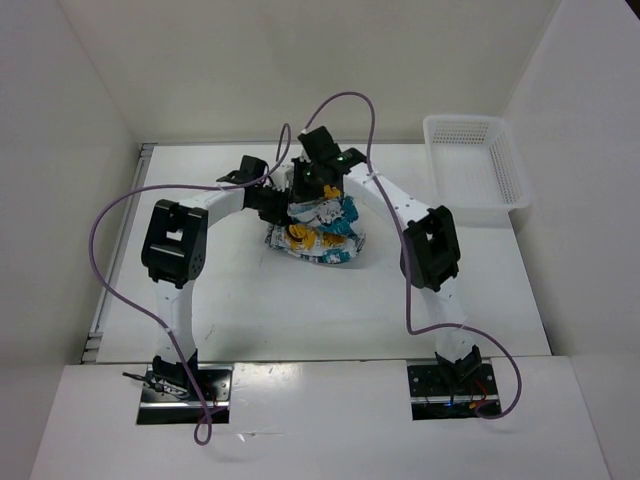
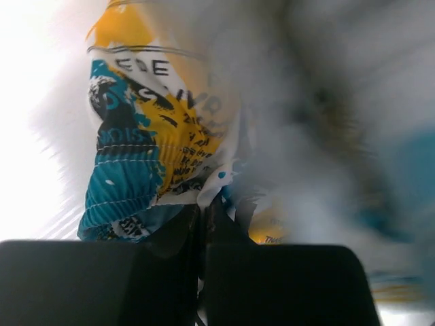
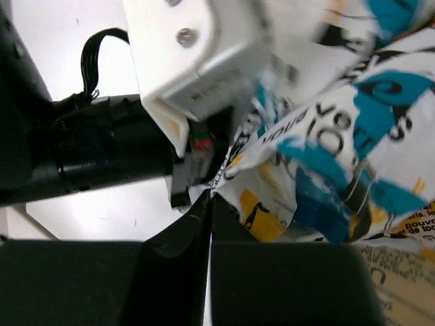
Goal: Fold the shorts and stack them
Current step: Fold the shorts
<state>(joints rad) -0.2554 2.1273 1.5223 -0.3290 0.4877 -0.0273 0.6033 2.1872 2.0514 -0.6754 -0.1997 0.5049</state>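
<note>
Both pincers are pressed together on the shorts (image 1: 318,232): your left gripper (image 2: 202,210) pinches a fold of printed cloth between its tips, and your right gripper (image 3: 209,204) seems to nip an edge close beside it. The shorts sit bunched in the middle of the table (image 1: 250,310), partly lifted, well apart from the basket (image 1: 475,165). You look to be at the spreading step, before any fold. Next, open both grippers to let go of the cloth and grip it anew.
</note>
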